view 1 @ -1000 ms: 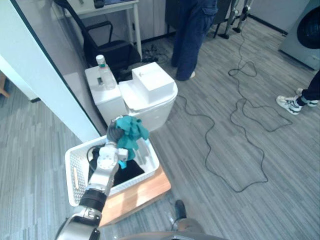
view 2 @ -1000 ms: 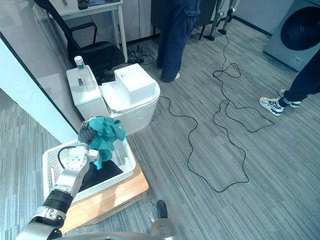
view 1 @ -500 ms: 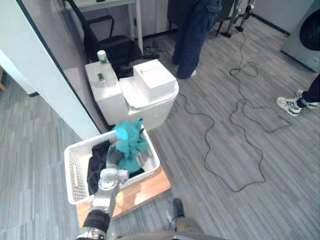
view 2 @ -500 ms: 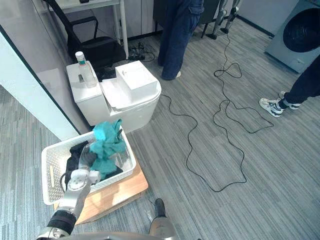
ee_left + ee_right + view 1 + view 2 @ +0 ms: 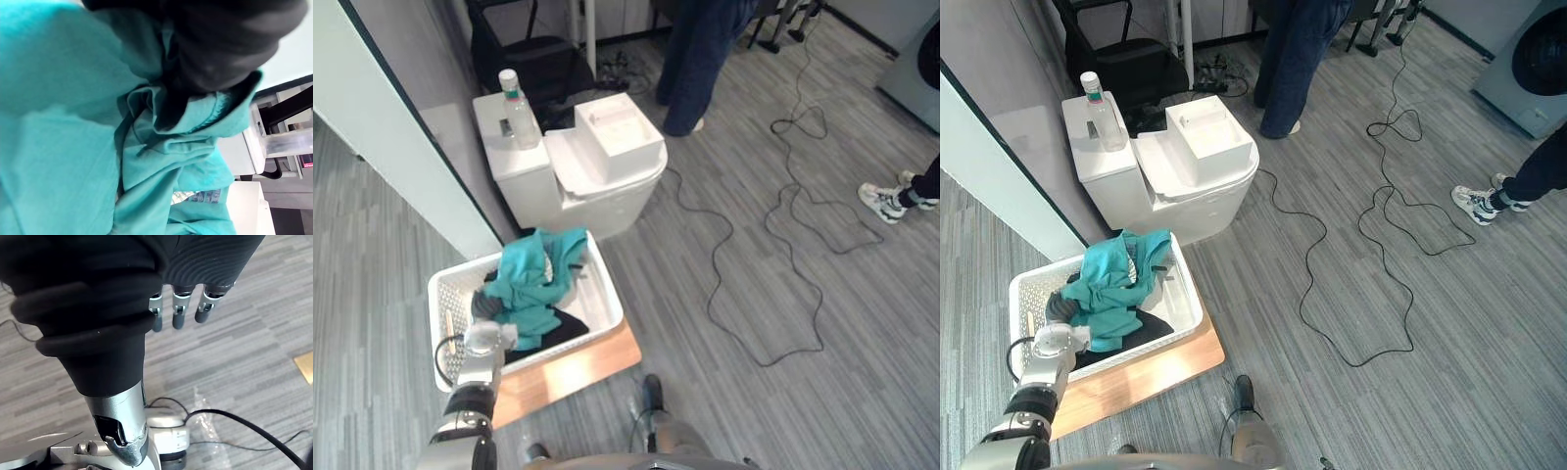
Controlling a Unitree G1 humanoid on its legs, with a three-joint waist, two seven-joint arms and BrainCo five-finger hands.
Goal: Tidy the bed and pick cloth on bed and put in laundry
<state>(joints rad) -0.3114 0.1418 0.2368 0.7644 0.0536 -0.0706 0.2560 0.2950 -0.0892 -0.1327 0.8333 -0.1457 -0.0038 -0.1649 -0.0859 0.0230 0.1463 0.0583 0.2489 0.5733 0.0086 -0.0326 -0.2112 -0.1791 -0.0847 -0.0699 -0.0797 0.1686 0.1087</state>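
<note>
teal crumpled cloth [image 5: 533, 284] lies heaped in the white basket [image 5: 610, 294] over the left hand [image 5: 486, 305]; cannot tell its fingers' state.

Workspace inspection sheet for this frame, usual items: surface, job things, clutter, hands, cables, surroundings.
Surface: grey plank floor; a low wooden table stands on it.
Job's things: teal cloth lies in the white laundry basket, on top of dark clothes; the basket stands on the table.
Clutter: bottle on the white toilet tank; white box on its lid.
Hands: left hand at the teal cloth inside the basket, hold cannot be told; right hand open, hanging above bare floor.
Cables: black cables snake over the floor right of the toilet.
Surroundings: person in dark trousers beyond the toilet; second person's shoe; black chair; washing machine.
</note>
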